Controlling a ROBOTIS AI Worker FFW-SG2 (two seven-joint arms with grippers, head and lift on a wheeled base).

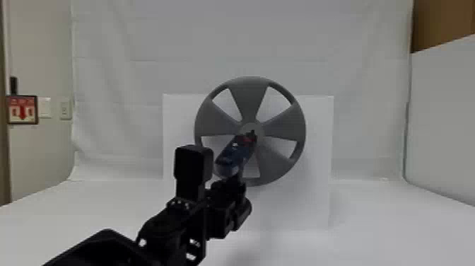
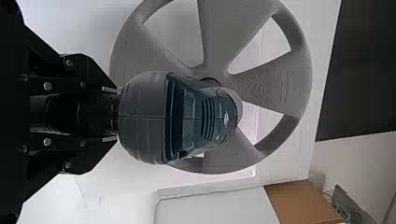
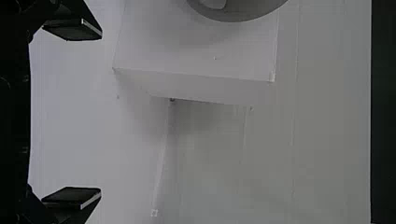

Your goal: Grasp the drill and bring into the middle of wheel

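Observation:
In the head view my left gripper holds the blue drill up in front of the grey wheel. The drill's tip overlaps the hub; whether it touches cannot be told. From the left wrist, the left gripper is shut on the drill, whose rounded dark end faces the camera, with the wheel behind it and the hub partly hidden. My right gripper stands open and holds nothing in the right wrist view, the wheel's rim at that picture's edge.
The wheel is mounted upright on the front of a white box, which stands on a white-covered table. White cloth hangs behind. A brown panel is at the upper right.

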